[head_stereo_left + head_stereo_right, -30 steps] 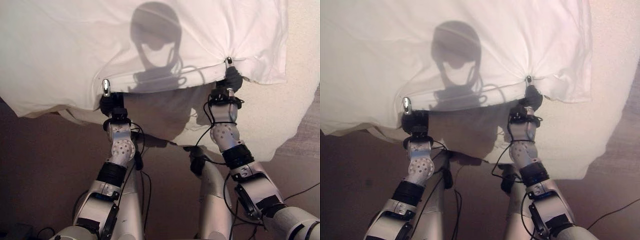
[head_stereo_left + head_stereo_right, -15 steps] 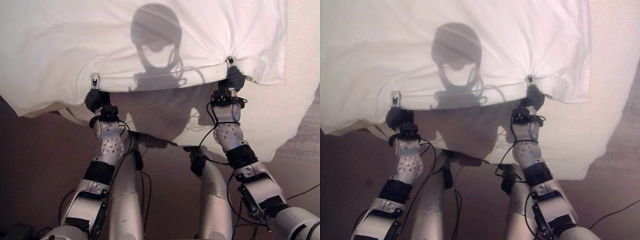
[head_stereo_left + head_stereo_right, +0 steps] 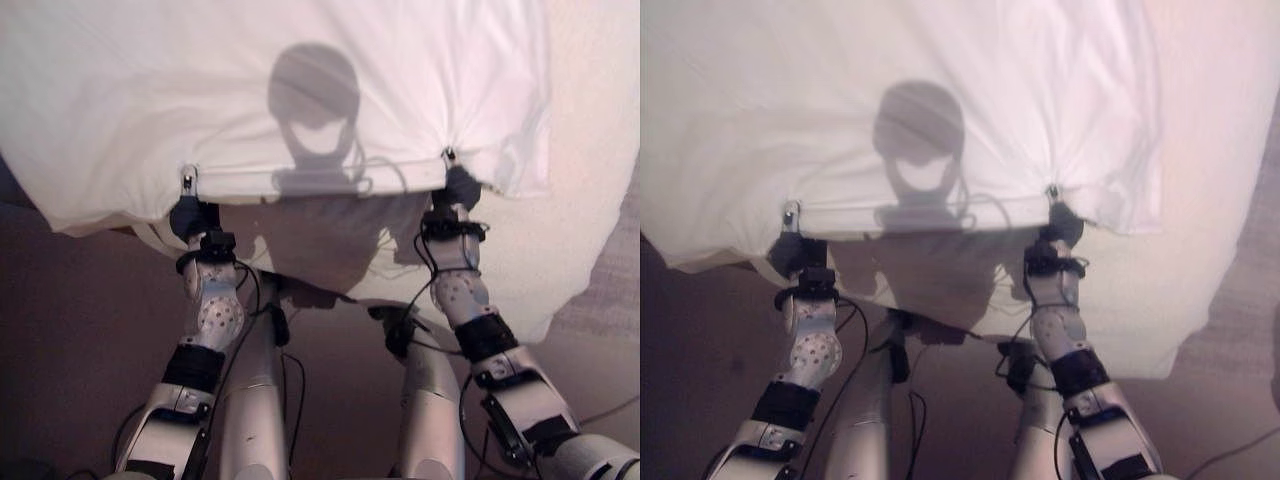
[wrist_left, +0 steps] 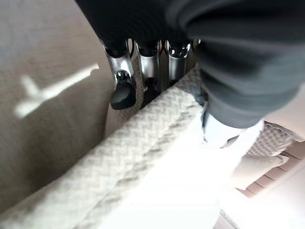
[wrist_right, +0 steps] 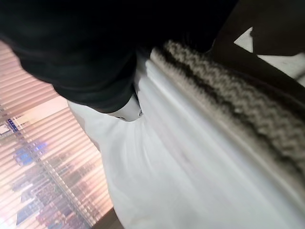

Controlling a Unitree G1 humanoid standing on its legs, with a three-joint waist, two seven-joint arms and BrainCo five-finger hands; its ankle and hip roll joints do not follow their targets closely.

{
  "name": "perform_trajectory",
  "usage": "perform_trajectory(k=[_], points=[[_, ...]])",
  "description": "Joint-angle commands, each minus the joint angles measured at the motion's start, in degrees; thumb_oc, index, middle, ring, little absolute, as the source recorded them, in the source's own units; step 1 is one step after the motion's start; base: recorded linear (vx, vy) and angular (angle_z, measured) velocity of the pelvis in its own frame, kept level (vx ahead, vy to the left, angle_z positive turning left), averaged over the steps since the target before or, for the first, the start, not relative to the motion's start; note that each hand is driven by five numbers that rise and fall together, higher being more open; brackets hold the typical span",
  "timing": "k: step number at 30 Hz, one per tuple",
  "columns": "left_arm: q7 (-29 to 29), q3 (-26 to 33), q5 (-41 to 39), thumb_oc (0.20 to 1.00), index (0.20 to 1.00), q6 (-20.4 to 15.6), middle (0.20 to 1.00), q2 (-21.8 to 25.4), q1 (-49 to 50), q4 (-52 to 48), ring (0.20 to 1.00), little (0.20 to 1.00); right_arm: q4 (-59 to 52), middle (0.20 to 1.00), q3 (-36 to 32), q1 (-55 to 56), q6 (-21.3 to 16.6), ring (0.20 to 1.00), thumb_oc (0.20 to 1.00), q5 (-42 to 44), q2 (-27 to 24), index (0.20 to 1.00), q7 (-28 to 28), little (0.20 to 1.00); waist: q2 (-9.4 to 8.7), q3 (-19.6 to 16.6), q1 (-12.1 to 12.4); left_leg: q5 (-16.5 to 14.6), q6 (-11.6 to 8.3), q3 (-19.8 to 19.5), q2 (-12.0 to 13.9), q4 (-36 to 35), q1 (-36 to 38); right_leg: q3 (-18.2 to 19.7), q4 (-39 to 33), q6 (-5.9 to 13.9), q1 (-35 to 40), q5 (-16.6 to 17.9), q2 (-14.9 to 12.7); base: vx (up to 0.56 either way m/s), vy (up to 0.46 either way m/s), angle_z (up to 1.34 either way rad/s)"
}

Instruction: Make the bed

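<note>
Along the near hem of the white sheet [image 3: 300,90], we pinched it with the left robot hand [image 3: 189,213] and right robot hand [image 3: 457,186], spaced apart to hold it taut over the bed [image 3: 590,180].

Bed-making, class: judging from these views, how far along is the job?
Done: both hands have hold of the white sheet by its near hem. In hand: the left robot hand and right robot hand pinch that hem, stretched taut between them. Left: the sheet's ends hang loose and the cream bedding beneath lies uncovered.
</note>
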Motion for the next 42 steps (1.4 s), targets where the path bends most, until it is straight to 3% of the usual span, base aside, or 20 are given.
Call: perform_trajectory(k=[1,5,6,11,12,13,15,18,23,24,27,28,30,32,36,38,39,40,41,42], points=[[-0.92,13.4,-1.48,0.2,0.2,-5.23,0.2,3.27,2.89,-3.93,0.2,0.2,-3.28,0.2,-12.76,9.03,-4.02,0.2,0.2,-1.23,-6.08,0.2,-0.84,0.2,3.87,-1.36,-0.08,-10.61,-0.02,0.35,-3.9,2.47,8.6,5.4,0.82,6.7,-2.23,12.48,1.35,0.05,0.363,0.11],[-4.2,15.23,-0.06,0.2,0.2,-3.63,0.2,6.07,7.2,-5.34,0.2,0.2,-0.37,0.2,-14.36,12.64,-1.58,0.2,0.2,-1.19,-6.25,0.2,2.34,0.2,3.94,-1.36,0.96,-11.81,2.31,3.8,-6.0,2.75,14.73,-0.33,10.38,6.97,1.2,10.75,4.15,0.07,0.281,-0.22],[-3.51,16.43,1.24,0.2,0.2,-5.15,0.2,5.61,8.48,-4.95,0.2,0.2,0.41,0.2,-14.95,14.47,-1.87,0.2,0.2,-2.64,-6.22,0.2,3.48,0.2,3.43,-1.36,1.18,-12.36,1.96,4.01,-7.77,1.06,18.28,-1.9,5.14,6.33,4.56,6.06,9.77,0.07,0.079,-0.1],[-7.49,17.18,-0.32,0.2,0.2,-3.11,0.2,3.31,10.76,-6.56,0.2,0.2,0.53,0.2,-15.81,16.29,-0.16,0.2,0.2,-1.15,-8.94,0.2,6.18,0.2,5.27,-1.38,2.56,-12.87,-3.66,2.75,-6.65,7.83,21.49,-2.34,-5.72,0.81,14.5,0.78,12.54,0.09,0.101,0.17],[-6.93,17.51,1.04,0.2,0.2,-3.49,0.2,3.88,11.34,-7.67,0.2,0.2,-0.11,0.2,-14.73,16.63,0.59,0.2,0.2,-1.86,-9.31,0.2,6.4,0.2,5.09,-1.36,4.24,-11.63,-5.81,-2.93,-5.44,12.13,20.13,-0.5,-5.71,-0.1,16.02,0.03,12.12,0.01,0.249,-0.22],[-6.47,19.02,0.84,0.2,0.2,-4.15,0.2,4.53,11.06,-8.27,0.2,0.2,-0.68,0.2,-14.93,16.73,0.87,0.2,0.2,-1.66,-9.28,0.2,6.91,0.2,3.66,-1.4,3.86,-11.46,-6.72,-7.16,2.3,11.42,20.45,0.67,-5.35,0.78,16.21,0.68,9.51,0.06,0.395,-0.5],[-5.78,19.55,1.95,0.2,0.2,-4.32,0.2,5.86,12.35,-8.06,0.2,0.2,-0.72,0.2,-14.08,18.27,1.51,0.2,0.2,-0.63,-8.61,0.2,7.33,0.2,3.53,-4.2,3.7,-6.43,-8.57,-10.49,9.82,4.27,21.98,1.28,-6.66,2.55,17.83,1.06,6.67,0.19,0.52,-0.53],[-5.8,21.01,2.3,0.2,0.2,-3.99,0.2,8.29,12.39,-7.97,0.2,0.2,-0.52,0.2,-15.54,21.57,2.49,0.2,0.2,-0.18,-9.4,0.2,7.33,0.2,4.5,-7.54,1.82,3.29,-11.83,-8.26,15.11,-10.27,27.06,3.29,-7.81,5.06,20.22,3.65,1.0,0.12,0.654,0.02],[-8.79,19.39,2.87,0.2,0.2,-2.19,0.2,9.48,11.65,-9.52,0.2,0.2,-3.71,0.2,-19.42,26.86,4.08,0.2,0.2,-3.42,-9.84,0.2,6.74,0.2,5.23,-10.11,0.35,-1.52,-11.25,-9.08,6.56,-11.57,29.89,3.53,-11.36,7.75,25.26,15.28,-7.32,0.06,0.522,0.31],[-9.53,17.43,3.74,0.2,0.2,-1.45,0.2,9.46,10.75,-10.37,0.2,0.2,-4.78,0.2,-20.48,27.76,4.06,0.2,0.2,-4.4,-9.07,0.2,6.21,0.2,5.17,-9.92,-1.12,-5.68,-8.95,-8.77,3.12,-6.8,28.1,2.97,-10.98,7.75,26.36,20.06,-10.62,0.12,0.617,1.1],[-9.88,17.23,6.29,0.2,0.2,-0.68,0.2,10.98,11.91,-10.91,0.2,0.2,-4.27,0.2,-20.06,27.28,3.64,0.2,0.2,-5.81,-8.48,0.2,5.26,0.2,6.17,-9.88,-0.93,-8.54,-4.96,-5.4,-1.61,-5.79,29.61,-1.68,-1.24,6.92,25.8,16.88,-12.74,0.08,0.698,1.01],[-9.16,16.98,7.12,0.2,0.2,0.08,0.2,11.56,12.6,-11.7,0.2,0.2,-3.54,0.2,-19.39,26.79,4.21,0.2,0.2,-4.88,-7.34,0.2,6.12,0.2,6.06,-9.27,-2.9,-7.97,-2.21,-3.94,-5.69,-6.88,31.35,1.31,8.94,5.8,22.61,10.68,-1.61,0.14,1.025,0.23],[-9.67,16.77,7.93,0.2,0.2,0.36,0.2,11.52,12.68,-11.12,0.2,0.2,-3.68,0.2,-18.61,25.99,3.84,0.2,0.2,-4.73,-6.72,0.2,7.41,0.2,5.04,-9.46,-1.83,-7.32,-1.76,-2.51,-8.56,-10.88,34.11,-4.77,7.83,6.63,17.64,8.78,6.8,0.11,0.576,-0.25],[-9.55,17.53,8.43,0.2,0.2,0.49,0.2,10.42,15.09,-12.41,0.2,0.2,-4.88,0.2,-19.11,27.62,3.39,0.2,0.2,-4.81,-6.81,0.2,8.04,0.2,5.12,-10.15,-1.6,-8.49,-1.64,-3.11,-10.26,-11.59,35.93,-8.65,2.0,5.88,17.91,7.02,8.65,0.08,0.262,-0.81],[-10.39,16.54,6.91,0.2,0.2,1.09,0.2,6.02,16.37,-12.77,0.2,0.2,-4.44,0.2,-19.24,28.92,2.7,0.2,0.2,-4.39,-8.75,0.2,8.54,0.2,7.02,-10.31,-1.65,-12.53,-5.06,-4.98,-10.38,4.13,30.83,-5.6,-4.11,-0.74,18.5,1.58,8.5,-0.02,0.228,0.31],[-9.88,16.99,7.99,0.2,0.2,0.94,0.2,5.46,17.8,-14.5,0.2,0.2,-4.3,0.2,-18.45,27.84,2.97,0.2,0.2,-4.57,-9.34,0.2,7.83,0.2,6.79,-8.64,0.34,-12.57,-5.79,-9.69,-7.14,8.97,28.92,-3.36,-2.53,-0.95,19.05,1.55,7.03,-0.06,0.408,-0.14],[-9.45,18.17,7.52,0.2,0.2,0.69,0.2,5.94,18.02,-14.68,0.2,0.2,-3.99,0.2,-18.89,27.62,2.96,0.2,0.2,-4.22,-9.45,0.2,7.93,0.2,6.24,-8.39,-0.28,-13.43,-6.31,-9.77,-1.11,8.89,29.4,-1.71,-1.25,0.11,18.48,1.86,5.37,-0.04,0.268,-1.18],[-9.45,18.2,7.51,0.2,0.2,0.69,0.2,5.95,18.02,-14.68,0.2,0.2,-3.96,0.2,-18.87,27.59,2.95,0.2,0.2,-4.2,-9.46,0.2,7.94,0.2,6.25,-8.36,-0.22,-13.53,-6.32,-9.69,-1.06,8.99,29.4,-1.61,-1.16,0.12,18.42,1.81,5.4,0.0,0.543,-0.92],[-8.86,18.54,7.52,0.2,0.2,0.17,0.2,6.57,18.54,-14.36,0.2,0.2,-2.89,0.2,-19.19,27.54,3.12,0.2,0.2,-3.75,-9.62,0.2,7.11,0.2,6.01,-9.69,-0.17,-6.63,-7.18,-11.15,8.95,4.17,29.92,0.33,-2.21,1.02,18.97,1.35,1.64,0.03,0.619,-0.03],[-8.77,18.54,7.4,0.2,0.2,0.36,0.2,6.58,18.61,-14.41,0.2,0.2,-2.94,0.2,-19.2,27.76,3.09,0.2,0.2,-3.5,-9.52,0.2,6.89,0.2,6.2,-10.31,0.06,-4.41,-7.7,-13.65,9.61,1.01,30.77,2.06,-1.81,1.42,18.92,1.47,1.01,0.08,0.89,-0.21]])
